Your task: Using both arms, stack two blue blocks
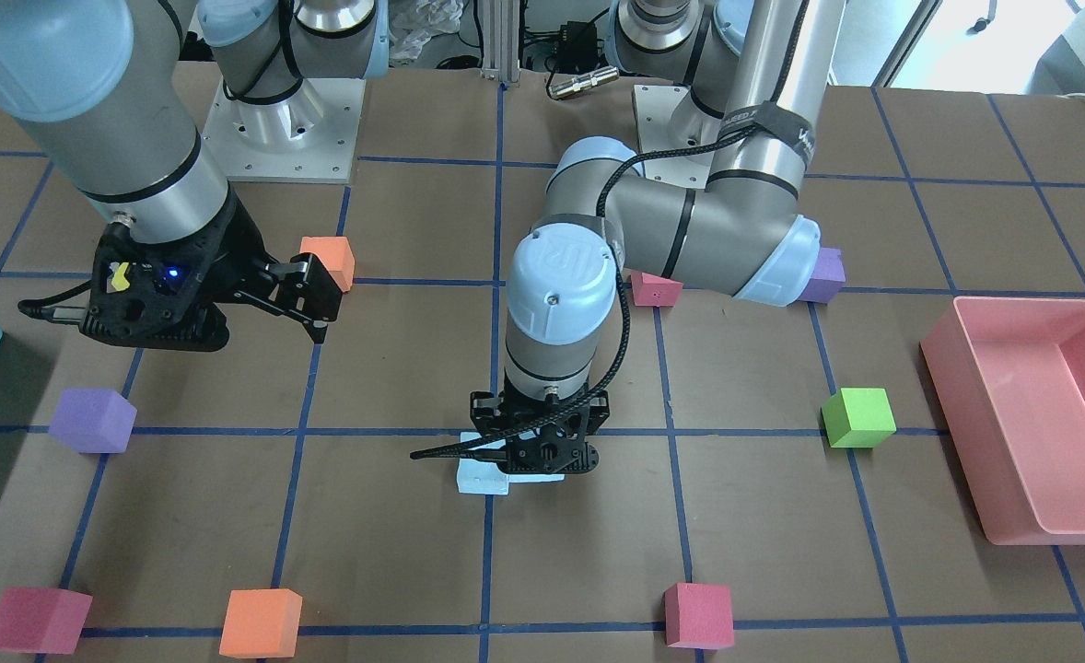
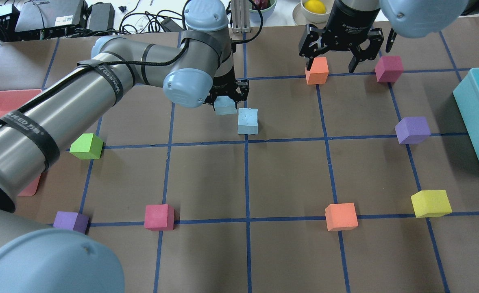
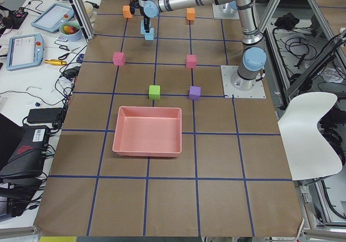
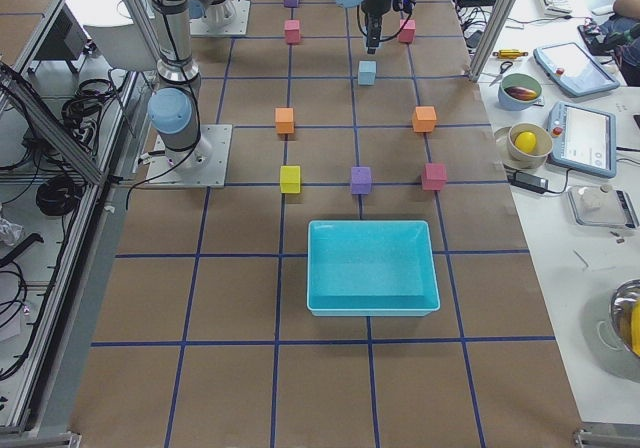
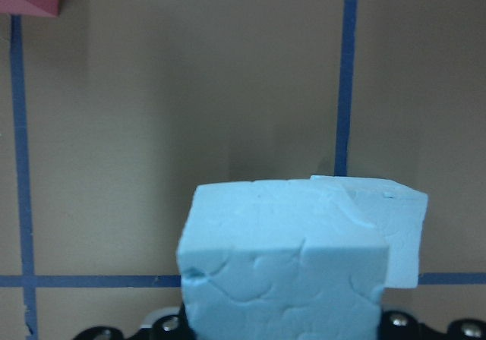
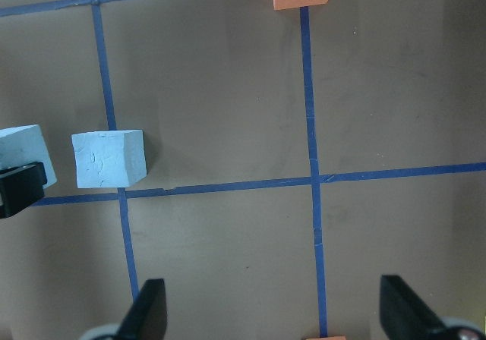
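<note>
My left gripper [image 2: 226, 97] is shut on a pale blue block [image 2: 225, 106] and holds it well above the table. In the left wrist view this block [image 5: 281, 272] fills the lower middle. The second blue block [image 2: 248, 121] sits on the table right beside it, towards my right; it also shows in the left wrist view [image 5: 395, 230] and the right wrist view [image 6: 108, 158]. In the front view the left gripper [image 1: 538, 456] hides most of the held block. My right gripper [image 2: 331, 64] is open and empty, hovering by an orange cube [image 2: 316, 70]; its fingers [image 6: 148, 313] frame bare table.
A teal bin [image 2: 477, 122] stands at the right edge and a pink bin [image 1: 1021, 414] on my left side. Purple [image 2: 412, 130], yellow [image 2: 430, 203], orange [image 2: 341, 216], pink [image 2: 159, 217], green [image 2: 86, 146] and pink [image 2: 389, 68] cubes lie scattered around.
</note>
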### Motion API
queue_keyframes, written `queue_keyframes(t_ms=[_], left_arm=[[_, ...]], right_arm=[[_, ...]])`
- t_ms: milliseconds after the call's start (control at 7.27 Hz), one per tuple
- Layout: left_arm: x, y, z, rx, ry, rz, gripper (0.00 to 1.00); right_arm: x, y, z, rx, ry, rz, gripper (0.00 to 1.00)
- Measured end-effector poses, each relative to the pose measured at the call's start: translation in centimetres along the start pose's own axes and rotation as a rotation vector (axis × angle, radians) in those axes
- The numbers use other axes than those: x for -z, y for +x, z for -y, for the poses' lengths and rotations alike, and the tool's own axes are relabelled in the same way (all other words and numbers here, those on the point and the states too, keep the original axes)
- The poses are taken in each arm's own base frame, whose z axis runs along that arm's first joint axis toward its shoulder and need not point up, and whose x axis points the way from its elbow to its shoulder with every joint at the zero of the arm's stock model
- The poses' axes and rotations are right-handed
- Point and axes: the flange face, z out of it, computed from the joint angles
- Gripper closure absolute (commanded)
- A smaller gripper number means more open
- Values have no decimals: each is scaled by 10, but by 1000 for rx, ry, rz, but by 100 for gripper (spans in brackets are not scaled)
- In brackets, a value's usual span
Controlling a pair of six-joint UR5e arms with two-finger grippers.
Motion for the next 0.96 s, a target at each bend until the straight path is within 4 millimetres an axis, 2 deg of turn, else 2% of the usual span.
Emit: queue_keyframes(t_ms=[412,688,962], left_arm=[[-29,28,-6,9,-4,-1,100],[-28,40,-8,-4,4,-5,100],[-23,43,-10,-15,7,-2,100]], right_arm=[[7,17,1,-19,0,-3,0],[16,25,-4,10,15,-60,0],[20,28,-7,82,22,-113,0]])
